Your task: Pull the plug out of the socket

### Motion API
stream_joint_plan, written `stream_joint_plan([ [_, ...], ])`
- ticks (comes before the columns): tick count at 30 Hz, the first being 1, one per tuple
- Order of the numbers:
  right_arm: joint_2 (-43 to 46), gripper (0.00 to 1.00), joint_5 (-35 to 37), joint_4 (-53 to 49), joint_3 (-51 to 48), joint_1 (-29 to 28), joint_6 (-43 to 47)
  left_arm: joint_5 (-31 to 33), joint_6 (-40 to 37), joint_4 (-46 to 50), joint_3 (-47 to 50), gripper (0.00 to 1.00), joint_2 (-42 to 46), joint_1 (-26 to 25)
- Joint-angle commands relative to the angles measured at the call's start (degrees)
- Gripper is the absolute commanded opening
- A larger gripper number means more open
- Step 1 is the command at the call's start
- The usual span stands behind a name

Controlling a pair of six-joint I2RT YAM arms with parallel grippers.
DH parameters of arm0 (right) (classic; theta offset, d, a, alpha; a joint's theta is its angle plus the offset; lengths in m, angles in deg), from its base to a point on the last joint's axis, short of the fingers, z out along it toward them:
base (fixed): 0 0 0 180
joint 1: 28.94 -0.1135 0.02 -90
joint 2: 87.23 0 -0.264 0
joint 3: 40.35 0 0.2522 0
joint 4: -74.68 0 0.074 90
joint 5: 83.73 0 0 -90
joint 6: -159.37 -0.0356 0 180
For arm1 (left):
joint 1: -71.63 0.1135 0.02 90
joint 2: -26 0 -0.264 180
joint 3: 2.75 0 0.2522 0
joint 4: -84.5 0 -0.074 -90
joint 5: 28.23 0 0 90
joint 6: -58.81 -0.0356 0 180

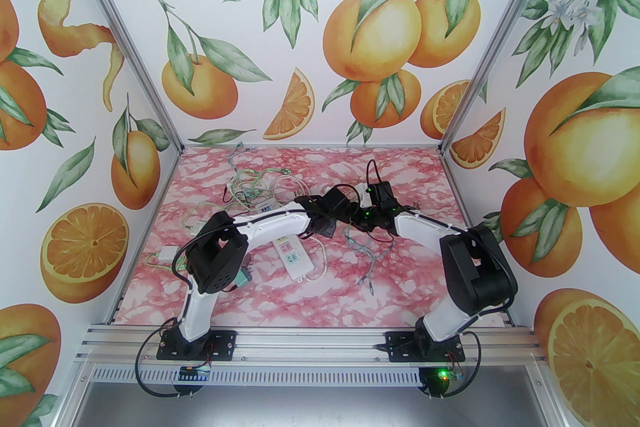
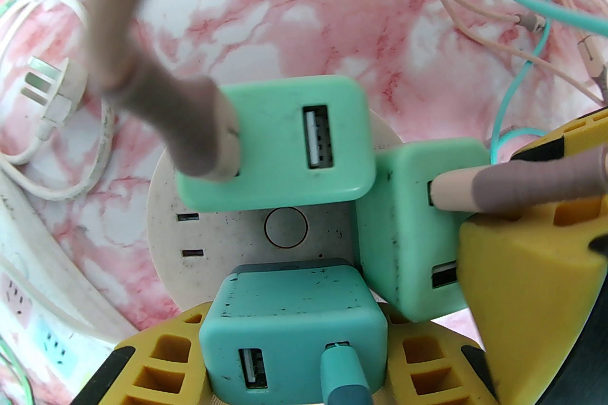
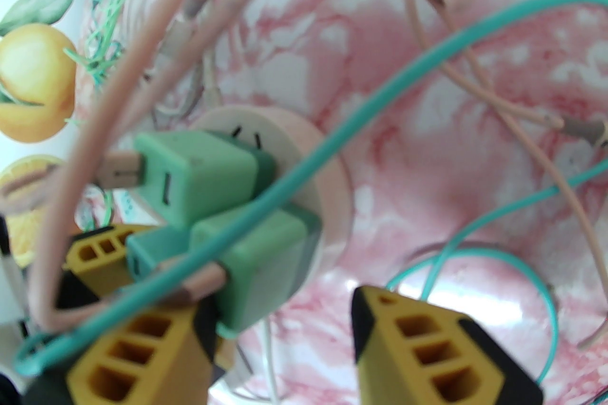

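Left wrist, teal plug [image 2: 294, 322] jutting toward camera from socket [image 2: 161, 184], clamped by left gripper [image 2: 294, 360], right gripper [image 3: 285, 308] ajar, empty

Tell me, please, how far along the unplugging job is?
Done: nothing yet; all three chargers sit in the round socket. In hand: the left pincer looks clamped on the teal charger, while the right pincer stands open beside a light-green charger. Left: pulling a plug free of the socket.
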Motion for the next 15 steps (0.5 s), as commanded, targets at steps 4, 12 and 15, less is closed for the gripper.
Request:
stream_joint_plan([
  [4,-3.2,0.51,5.6,-10.2,-3.5,-1.2,1.9,-3.4,0.2,-3.9,-2.5,0.33,2.0,-1.9],
  [12,-3.1,0.51,5.6,-10.4,-3.5,-1.2,2.0,-11.1,6.3,-10.8,3.8,0.32,6.1,2.4],
  [15,-3.1,0.5,5.5,-10.4,-3.6,-1.2,2.1,-12.6,7.5,-12.1,5.3,0.32,6.9,3.4],
])
